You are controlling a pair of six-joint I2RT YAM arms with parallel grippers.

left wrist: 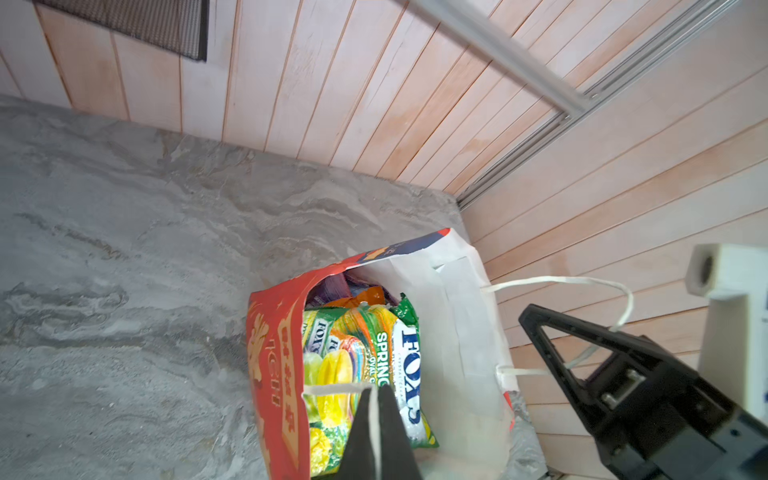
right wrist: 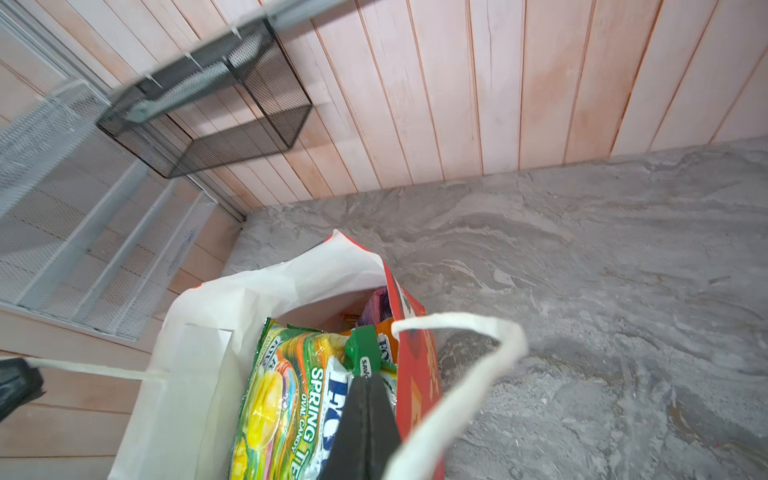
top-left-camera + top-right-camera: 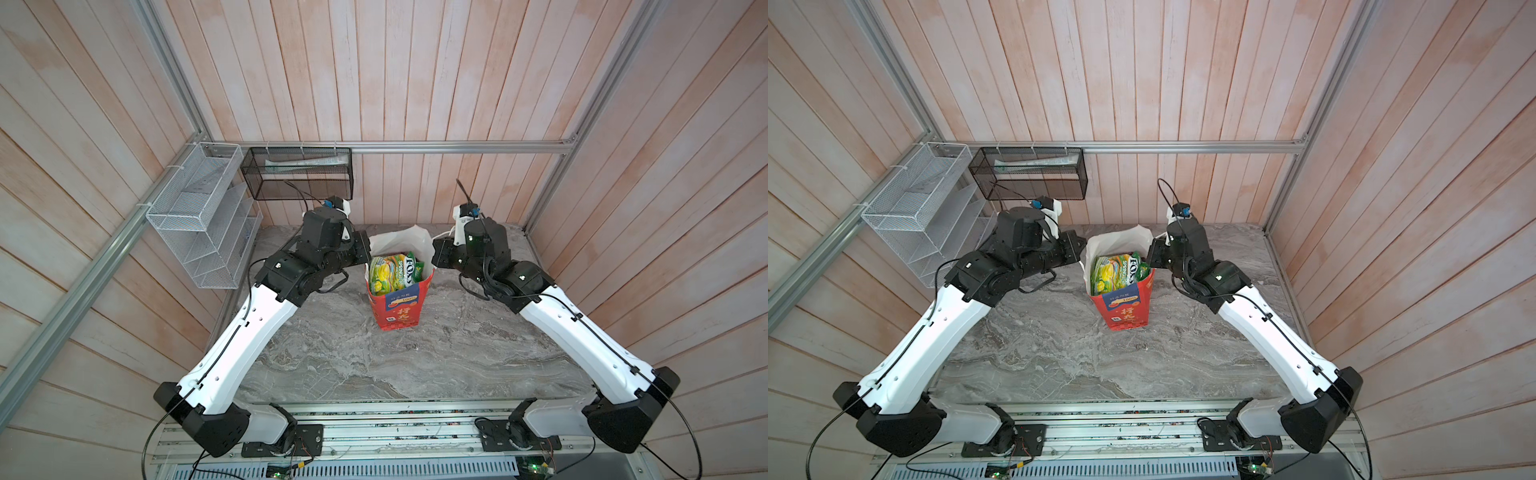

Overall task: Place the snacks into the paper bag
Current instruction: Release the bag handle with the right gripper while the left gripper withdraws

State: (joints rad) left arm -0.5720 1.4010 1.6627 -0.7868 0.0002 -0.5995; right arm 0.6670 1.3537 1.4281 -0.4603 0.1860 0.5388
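Left wrist view first: the left hand point(image 1: 376, 388) is seen pressed together on the taut cord handle point(image 1: 332, 389), with the white cord running straight down between the two black fingers. In the right wrist view that same cord is drawn tight from the bag's white lining to the hand.

The paper bag point(image 3: 400, 318) is stood upright near the middle of the table point(image 3: 353, 357), mouth gaping, and it is flanked by the two hands in both top views. The snacks point(image 3: 394, 274) are packed inside it. A green packet point(image 2: 291, 399) marked FOX'S SPRING is set on top, reaching up to the rim. A purple packet point(image 1: 332, 286) and an orange packet point(image 1: 368, 296) are glimpsed deeper down, against the red wall.

Over to the right wrist view: the right hand point(image 2: 365, 378) is shown with its fingers closed flat against each other at the bag's rim, the green packet just past the fingertips. The slack cord handle point(image 2: 494, 345) is looped loosely about that hand. Whether it is actually pinched cannot be told.
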